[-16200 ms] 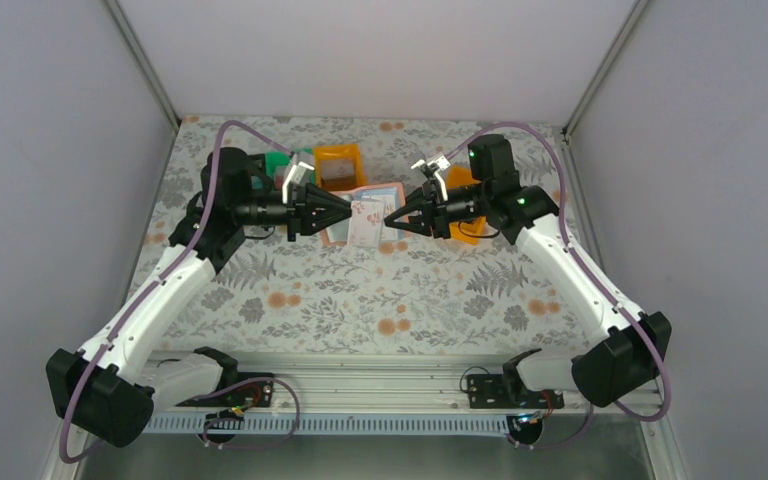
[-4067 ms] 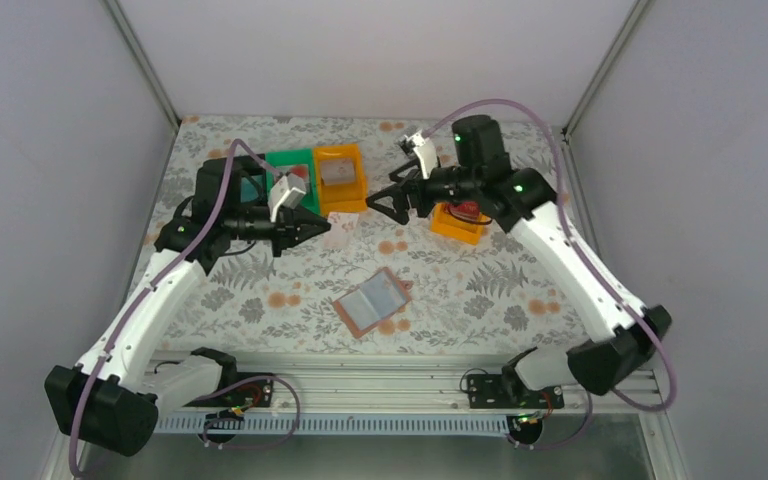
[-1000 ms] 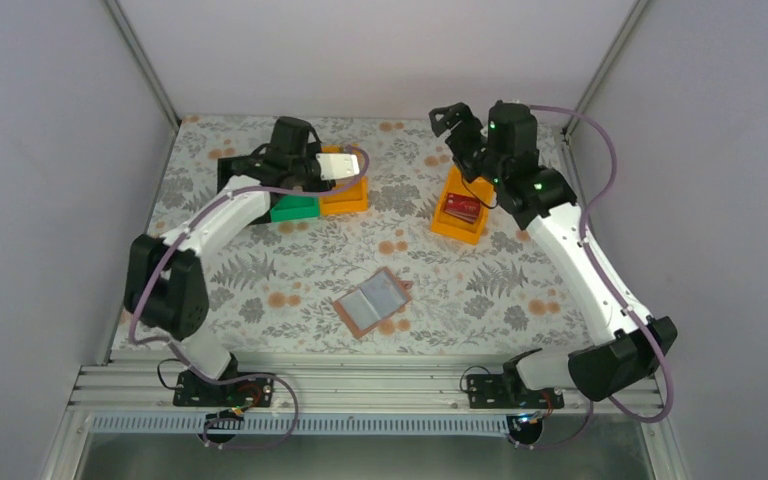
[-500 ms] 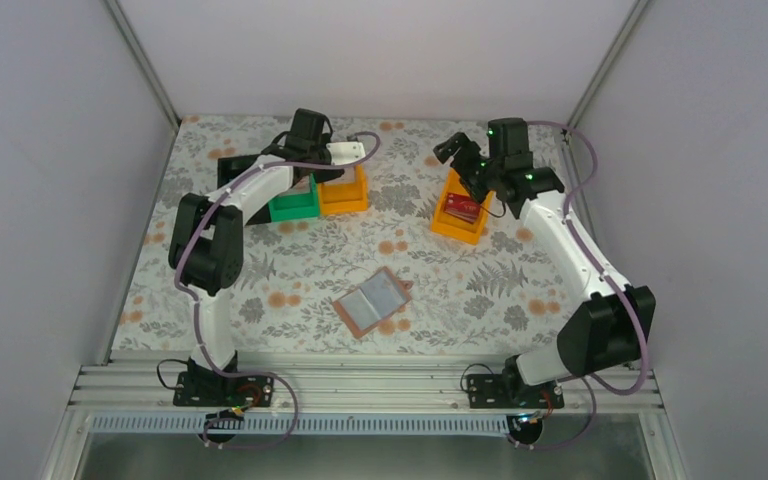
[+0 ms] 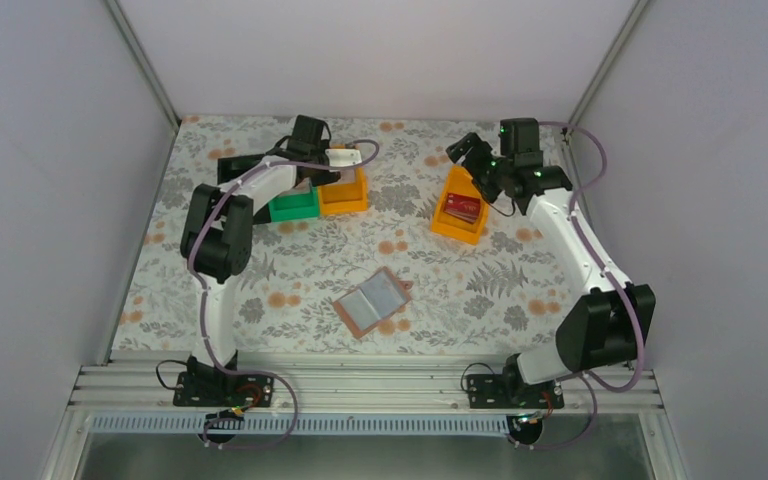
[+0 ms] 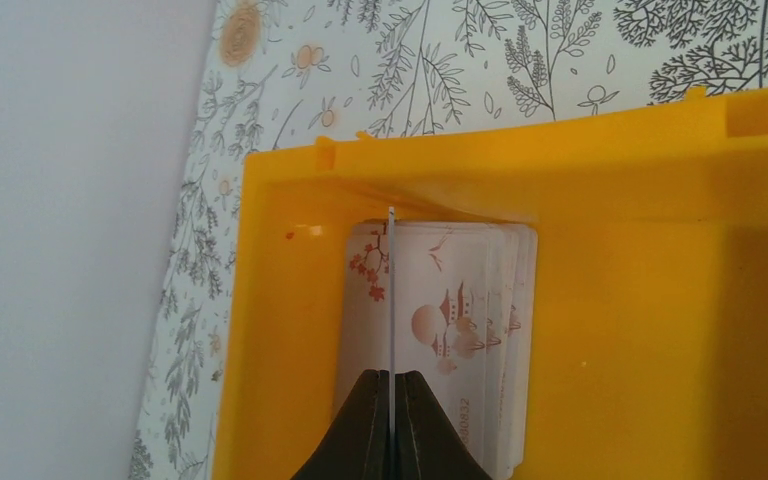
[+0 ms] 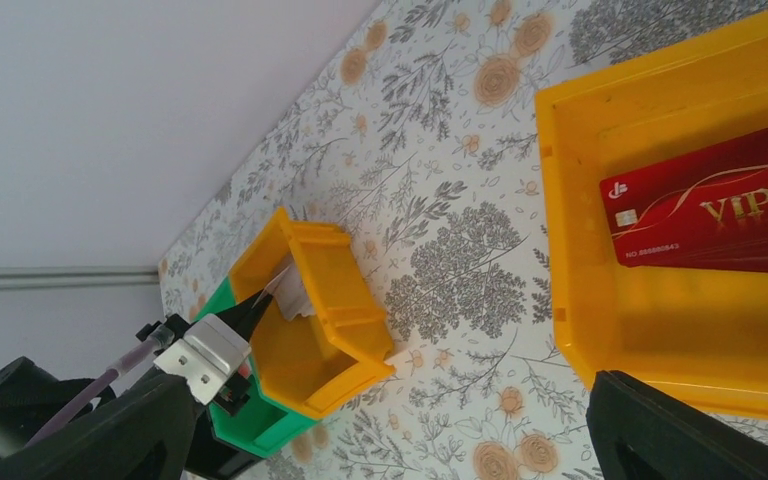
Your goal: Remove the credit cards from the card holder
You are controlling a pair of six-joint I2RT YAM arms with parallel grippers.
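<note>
While the card holder (image 5: pixel 372 303) lies spread open on the table (image 5: pixel 290 270), sleeve side up and near the front middle, it is well apart from both arms. From above, its pale pockets are too small to show whether anything is inside.

One card (image 6: pixel 391 290) is seen edge-on, pinched upright in the left gripper (image 6: pixel 391 385), whose fingers are pressed together on its upper end. It hangs inside the left orange bin (image 6: pixel 620 330), just above a stack of whitish-pink cards (image 6: pixel 460 310) printed with a reddish drawing. The stack lies flat on the bin floor against the far wall.

Red cards (image 7: pixel 710 215) with gold "VIP" lettering lie stacked in the right orange bin (image 7: pixel 660 340). The right gripper (image 5: pixel 465 152) hangs above the far edge of that bin with its fingers spread wide, holding nothing.

A green bin (image 5: pixel 293 207) stands touching the left orange bin on its left side, at the back of the table. The right orange bin sits apart, toward the back right corner.
</note>
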